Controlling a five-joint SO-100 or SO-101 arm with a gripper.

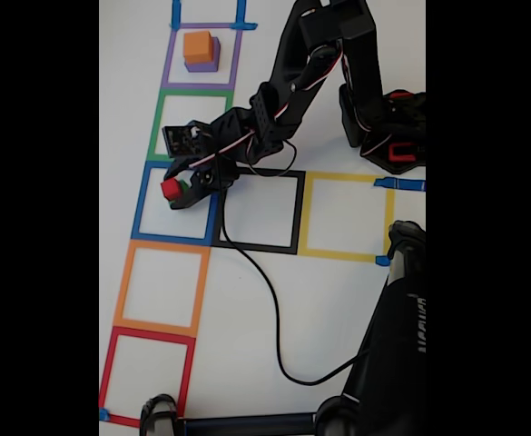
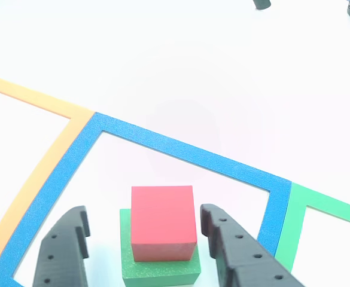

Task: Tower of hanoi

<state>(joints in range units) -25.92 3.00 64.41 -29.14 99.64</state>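
Nearest the lens in the other view, the claw (image 2: 145, 242) stands parted, its two black fingers (image 2: 64, 254) either side of a small stack with a sliver of white showing between each finger and the blocks, so it is released and gripping nothing. That stack is a red cube (image 2: 163, 221) sitting on a wider, flatter green block (image 2: 160, 269), the red one smooth and matte and set a little back from the green one's front edge. Both rest on a white worktop (image 2: 210, 72) inside a blue tape square (image 2: 180, 149), with an orange tape square (image 2: 37, 101) adjoining on its left in this view and a green tape square (image 2: 330, 206) adjoining on its right. In the fixed view the same blue square lies in a column of outlines: a red tape square (image 1: 111, 363) at the bottom, then orange, blue, green, and a purple tape square (image 1: 169, 59) at the top, where an orange cube (image 1: 198, 45) sits on a purple block (image 1: 206, 65). Beside the blue outline run a black tape square (image 1: 297, 213) and a yellow tape square (image 1: 347, 177). A black cable (image 1: 270, 313) trails across the white surface.
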